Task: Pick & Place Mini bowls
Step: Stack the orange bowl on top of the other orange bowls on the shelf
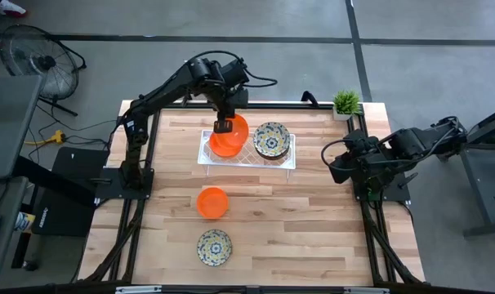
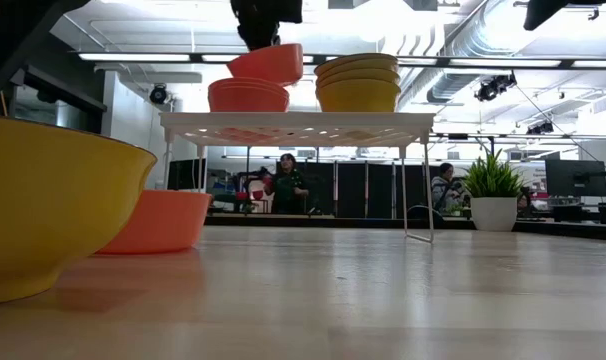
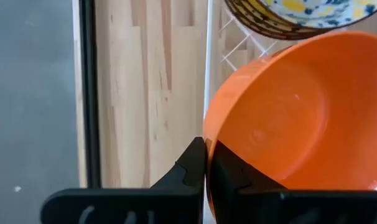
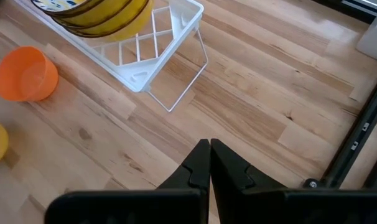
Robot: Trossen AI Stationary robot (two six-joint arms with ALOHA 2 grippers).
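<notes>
My left gripper (image 1: pixel 224 124) is over the white lattice tray (image 1: pixel 290 160), shut on a plain orange mini bowl (image 3: pixel 300 118). That bowl hangs tilted just above a stack of orange bowls (image 2: pixel 248 96) in the tray's left half. A stack of floral bowls (image 1: pixel 271 140) sits in the tray's right half. Another orange bowl (image 1: pixel 212 202) and a floral bowl (image 1: pixel 214 247) stand on the table nearer the front. My right gripper (image 4: pixel 209 152) is shut and holds nothing, above the table's right side (image 1: pixel 336 170). My left gripper pinches the orange bowl's rim (image 3: pixel 206 142), one finger (image 3: pixel 232 174) inside the bowl and the other outside. The fingers come steeply from above. The bowl hangs tilted (image 2: pixel 268 62) over the orange stack; whether its low edge touches the stack I cannot tell.
The tray stands on thin wire legs (image 2: pixel 428 190) at the table's far middle. A small potted plant (image 1: pixel 345 104) is at the far right corner. Bare wood lies between the tray and the two bowls in front.
</notes>
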